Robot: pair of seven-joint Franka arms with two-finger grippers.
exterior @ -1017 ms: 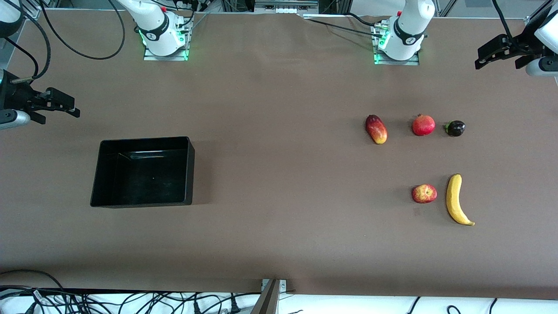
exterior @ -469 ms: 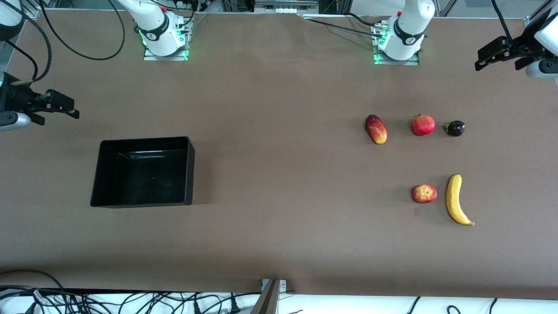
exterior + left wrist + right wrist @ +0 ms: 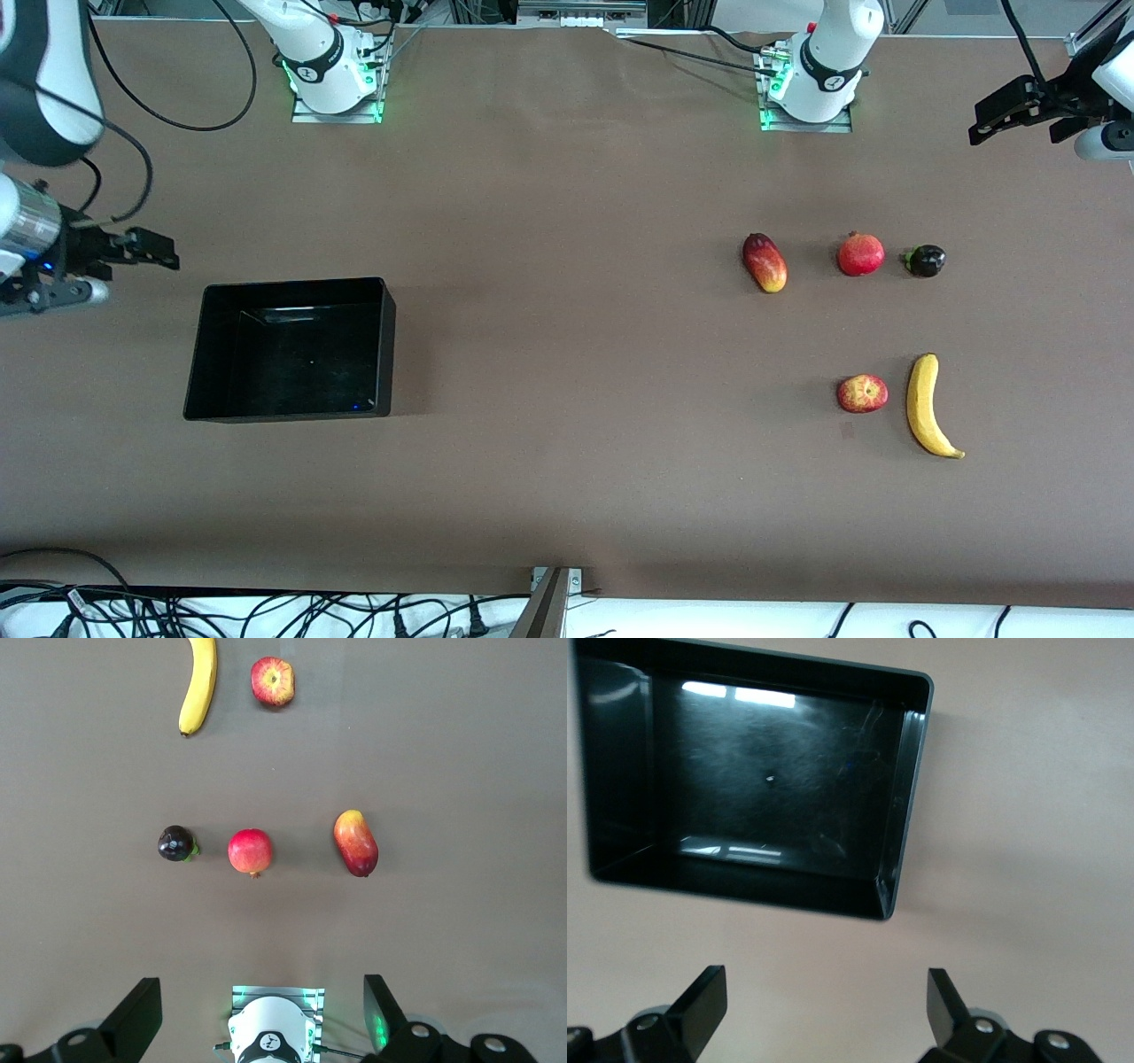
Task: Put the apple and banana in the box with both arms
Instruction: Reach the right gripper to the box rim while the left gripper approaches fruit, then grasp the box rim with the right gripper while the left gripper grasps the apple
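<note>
The apple, red with yellow patches, lies on the table beside the yellow banana at the left arm's end; both show in the left wrist view, apple and banana. The black box stands empty toward the right arm's end and shows in the right wrist view. My left gripper is open and empty, high over the table's edge near its base. My right gripper is open and empty, over the table just off the box's corner.
A red-yellow mango, a plain red round fruit and a small dark purple fruit lie in a row farther from the front camera than the apple. The arm bases stand along the table's top edge.
My right gripper has swung toward the box and lower, with its arm now rising into the view's corner. My left gripper has drifted slightly. The fruits and box have not moved.
</note>
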